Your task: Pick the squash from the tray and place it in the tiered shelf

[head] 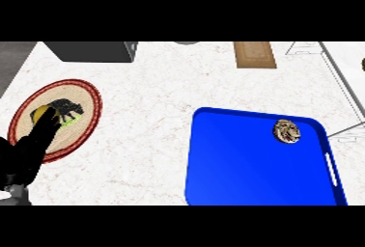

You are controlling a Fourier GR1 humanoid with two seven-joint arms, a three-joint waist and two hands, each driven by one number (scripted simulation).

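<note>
The squash (pixel 287 131), a small round brown-and-cream mottled thing, lies in the far right corner of the blue tray (pixel 242 164). The tiered shelf (pixel 341 82) shows as thin white wire lines at the upper right, just beyond the tray. My left hand (pixel 27 149) rises from the lower left corner, open, its straight fingers lying over a round plate. It is far from the tray and holds nothing. My right hand does not show.
The red-rimmed round plate (pixel 84 103) with a dark animal picture sits at the left. A dark grey box (pixel 92 51) stands at the back left, and a wooden board (pixel 254 54) at the back centre.
</note>
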